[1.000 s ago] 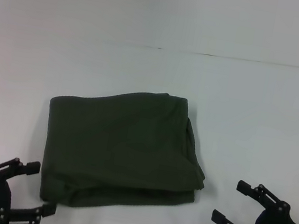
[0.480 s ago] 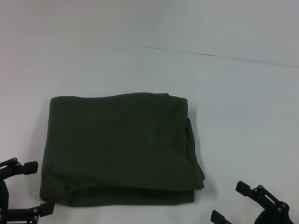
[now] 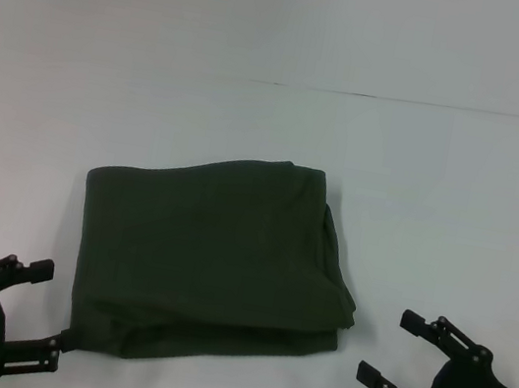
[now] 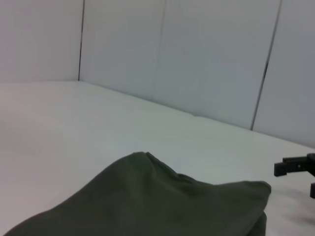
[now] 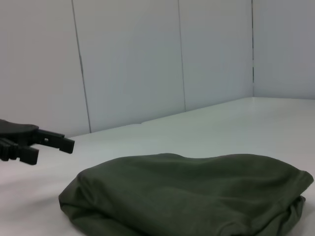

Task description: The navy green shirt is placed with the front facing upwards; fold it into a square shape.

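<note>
The bench (image 3: 460,188) is a plain white surface, backed by pale panelled walls (image 5: 128,59) in both wrist views.

The navy green shirt (image 3: 208,260) lies on the bench near its front edge, a little to the robot's left of centre. It is folded into a roughly square, several-layer bundle. The stacked folds show along the near edge, and the right-hand side is bunched and slightly uneven. No lettering or collar shows on the upper face. In the left wrist view the shirt (image 4: 147,201) fills the foreground as a low mound; in the right wrist view the shirt (image 5: 192,196) appears the same way.

The left claw (image 3: 39,309) sits low at the shirt's near left corner, fingers spread apart and holding nothing; its lower fingertip is just beside the cloth edge.

The right claw (image 3: 391,348) sits low, near the shirt's near right corner but apart from it, fingers likewise spread and empty.
</note>
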Controlling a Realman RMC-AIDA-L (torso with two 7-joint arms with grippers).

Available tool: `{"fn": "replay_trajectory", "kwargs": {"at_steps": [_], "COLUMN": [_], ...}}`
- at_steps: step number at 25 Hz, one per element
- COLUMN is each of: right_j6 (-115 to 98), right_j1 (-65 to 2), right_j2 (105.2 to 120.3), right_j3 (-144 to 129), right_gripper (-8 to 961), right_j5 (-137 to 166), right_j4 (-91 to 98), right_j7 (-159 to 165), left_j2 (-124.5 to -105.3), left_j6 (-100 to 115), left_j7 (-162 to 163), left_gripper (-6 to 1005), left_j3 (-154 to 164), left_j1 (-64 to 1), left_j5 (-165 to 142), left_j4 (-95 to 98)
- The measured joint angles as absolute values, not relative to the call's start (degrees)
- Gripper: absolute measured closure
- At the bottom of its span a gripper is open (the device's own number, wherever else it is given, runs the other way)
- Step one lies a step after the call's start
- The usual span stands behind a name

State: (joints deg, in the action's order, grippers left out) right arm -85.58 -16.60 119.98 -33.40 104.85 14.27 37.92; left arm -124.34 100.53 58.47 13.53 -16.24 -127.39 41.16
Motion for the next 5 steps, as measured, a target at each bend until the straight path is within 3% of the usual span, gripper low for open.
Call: {"fn": "replay_trajectory", "kwargs": {"at_steps": [5], "right_j6": [-85.61], "right_j1": [-16.78], "right_j2": [119.96], "right_j3": [-33.40], "right_gripper": [38], "right_j5": [104.81], "right_j4": [14.08], "right_j7": [37.87], "left_j2": [-124.34], "left_j6": [100.57], "left_j7": [58.32], "left_gripper": [36], "left_j3": [13.21], "left_j1": [-16.26], "left_j5": [-126.62], "left_j4": [40.72]}}
